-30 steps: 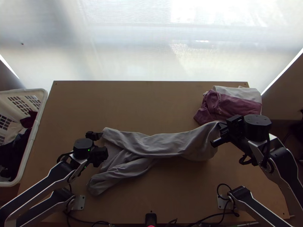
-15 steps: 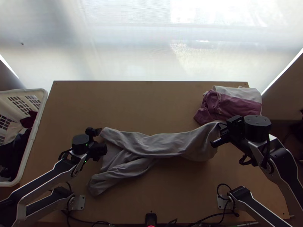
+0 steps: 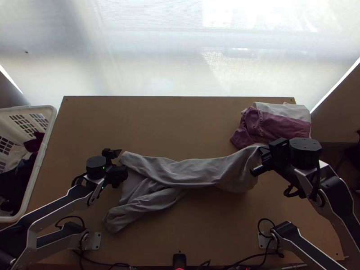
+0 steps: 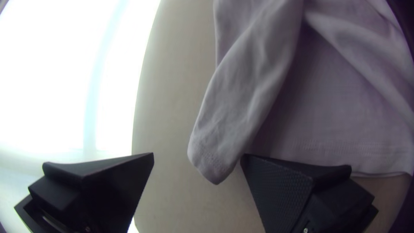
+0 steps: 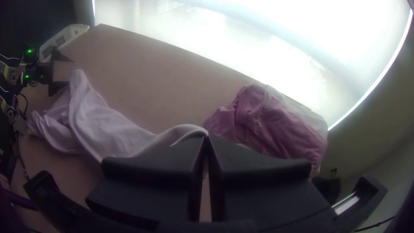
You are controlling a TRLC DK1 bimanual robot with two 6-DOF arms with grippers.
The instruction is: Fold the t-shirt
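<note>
The left gripper [image 3: 123, 162] has moved forward, fingers [image 4: 280, 190] apart; the right gripper's [image 3: 260, 157] fingers clamp the t-shirt [image 3: 193, 173].

Behind the far edge of the light brown, flat wooden table [image 3: 148, 126], a wide, pale, translucent window covering [image 3: 148, 54] is glowing with bright light. At right there is a plain brownish wall [image 3: 339, 114].

White glare beyond the dim table [image 3: 180, 126], fisheye bending in both wrist views
</note>
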